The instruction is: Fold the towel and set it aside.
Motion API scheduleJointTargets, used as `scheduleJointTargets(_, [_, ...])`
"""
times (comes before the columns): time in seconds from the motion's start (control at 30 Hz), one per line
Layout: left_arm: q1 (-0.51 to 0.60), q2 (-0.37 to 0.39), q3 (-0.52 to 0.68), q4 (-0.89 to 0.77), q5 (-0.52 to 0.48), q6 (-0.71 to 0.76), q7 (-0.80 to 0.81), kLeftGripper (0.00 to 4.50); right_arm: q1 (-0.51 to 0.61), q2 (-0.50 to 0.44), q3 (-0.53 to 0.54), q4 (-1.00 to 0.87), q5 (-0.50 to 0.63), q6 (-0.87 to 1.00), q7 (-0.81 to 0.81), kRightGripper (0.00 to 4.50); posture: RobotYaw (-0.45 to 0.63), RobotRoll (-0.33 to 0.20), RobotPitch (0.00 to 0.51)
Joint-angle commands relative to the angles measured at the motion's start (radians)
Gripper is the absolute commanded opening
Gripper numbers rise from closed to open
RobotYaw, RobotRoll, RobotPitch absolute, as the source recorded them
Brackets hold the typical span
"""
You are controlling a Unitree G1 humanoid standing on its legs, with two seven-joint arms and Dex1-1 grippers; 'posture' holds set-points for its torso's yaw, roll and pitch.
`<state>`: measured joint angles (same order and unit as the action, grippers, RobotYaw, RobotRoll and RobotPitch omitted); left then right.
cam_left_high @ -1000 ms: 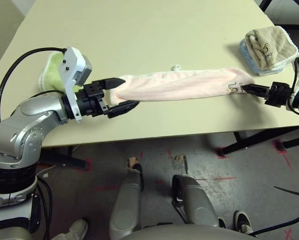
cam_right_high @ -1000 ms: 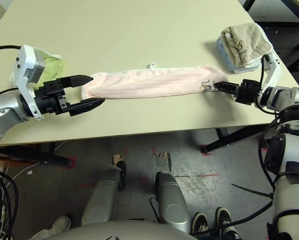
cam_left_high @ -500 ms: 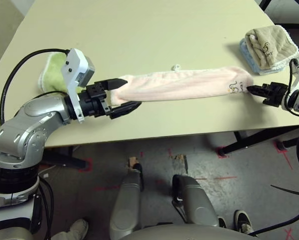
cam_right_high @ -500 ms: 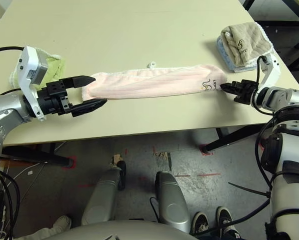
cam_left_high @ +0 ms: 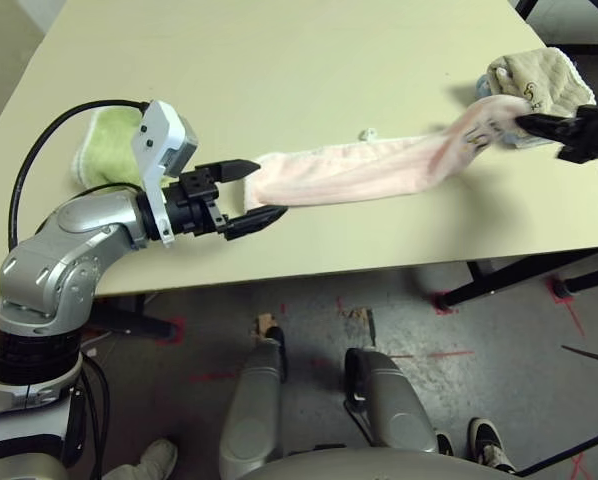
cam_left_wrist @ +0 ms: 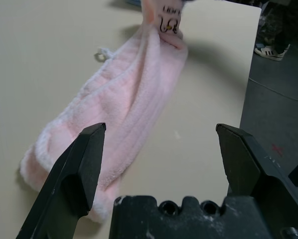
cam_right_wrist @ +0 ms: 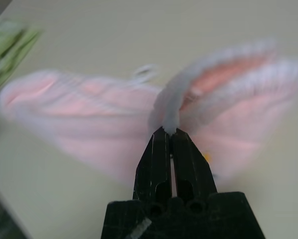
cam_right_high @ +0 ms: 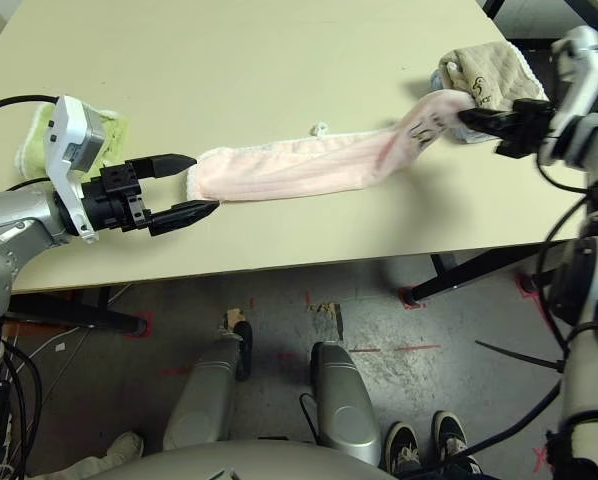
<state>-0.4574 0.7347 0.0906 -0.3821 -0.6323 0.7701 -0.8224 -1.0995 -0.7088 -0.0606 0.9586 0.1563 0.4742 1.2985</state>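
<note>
Lifted since before, right hand (cam_right_high: 469,116) pinches the towel (cam_right_high: 299,170) end; left hand (cam_right_high: 191,184) gapes wide, empty.

The towel (cam_left_wrist: 134,94) carries a small dark printed emblem (cam_left_wrist: 170,22) near its lifted end (curled outline with short lettering beneath); the characters cannot be read. The beige folded towel (cam_right_high: 489,75) bears a similar dark mark (cam_right_high: 478,91), also illegible. No other text or numbers can be read.
</note>
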Motion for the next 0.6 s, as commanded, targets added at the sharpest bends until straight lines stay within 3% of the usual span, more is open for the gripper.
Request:
scheduleJointTargets(0.03, [0.008, -0.007, -0.016, -0.019, 0.003, -0.002, 0.01, 4.5, 0.058, 0.04, 0.043, -0.091, 0.002, 0.043, 0.017, 0.07, 0.08, 0.0, 0.225])
scheduleJointTargets(0.33, [0.032, -0.019, -0.012, -0.055, -0.011, 0.018, 0.048, 4.5, 0.119, 0.098, 0.099, -0.209, 0.022, 0.112, 0.054, 0.07, 0.11, 0.0, 0.232])
scheduleJointTargets(0.6, [0.033, -0.027, -0.018, -0.064, -0.01, 0.023, 0.064, 4.5, 0.138, 0.064, 0.147, -0.291, 0.038, 0.17, 0.143, 0.07, 0.11, 0.0, 0.231])
